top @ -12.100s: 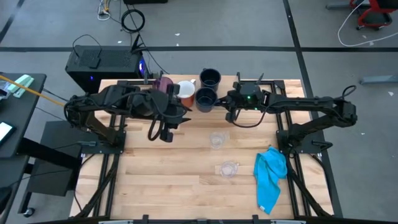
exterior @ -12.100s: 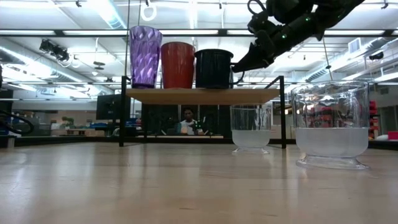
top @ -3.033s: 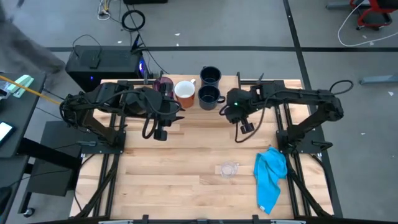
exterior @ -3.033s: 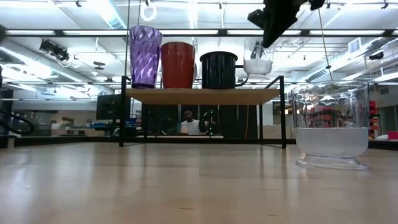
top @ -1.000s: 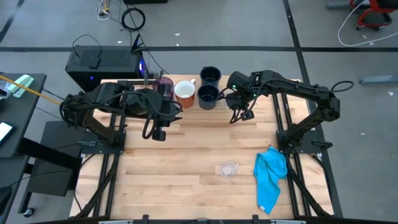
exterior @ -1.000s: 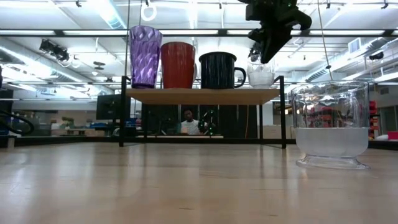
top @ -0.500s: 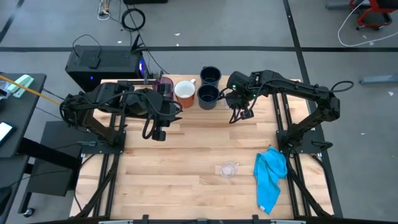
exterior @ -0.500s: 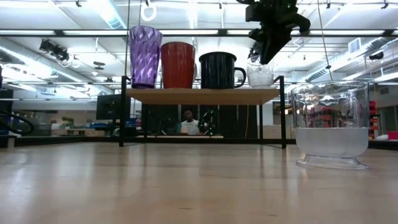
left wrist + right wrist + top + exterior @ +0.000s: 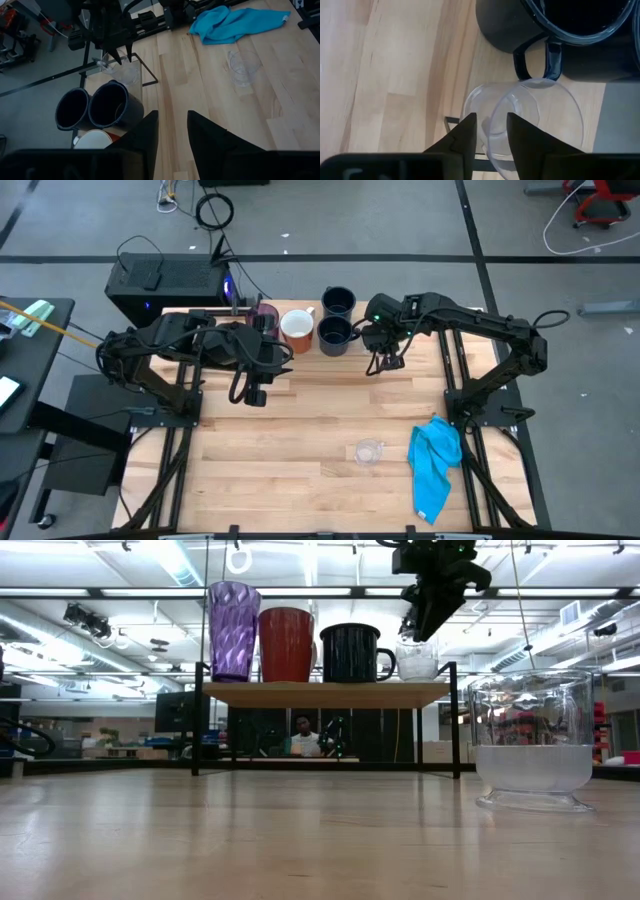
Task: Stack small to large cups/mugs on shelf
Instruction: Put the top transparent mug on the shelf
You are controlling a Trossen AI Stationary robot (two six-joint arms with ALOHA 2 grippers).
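The shelf (image 9: 320,693) carries, from left to right, the purple tumbler (image 9: 233,630), the orange-brown mug (image 9: 286,643), a navy mug (image 9: 352,652) and a small clear glass (image 9: 417,662), each on its base. A second navy mug (image 9: 338,303) stands just behind the first. The other clear glass (image 9: 368,451) stands on the tabletop toward the near right. My right gripper (image 9: 418,635) is above the shelf's right end, partly open at the glass there. My left gripper (image 9: 250,395) hangs partly open over the table in front of the shelf's left part. My right gripper is open astride the small clear glass's rim (image 9: 489,117), on the side away from the navy mug's handle. One finger (image 9: 465,132) is outside the wall and the other inside. The fingers come from above, pointing down. The glass stands upright with its base on the shelf.
The bright blue cloth (image 9: 435,460) lies crumpled at the table's right, beside the loose glass. The navy mug's handle (image 9: 532,65) points at the glass on the shelf and nearly touches it. Bare wood stretches across the table's middle and near left.
My right gripper has edged slightly toward the navy mug, releasing its hold; the glass has stayed upright on the shelf. The left arm has kept still.
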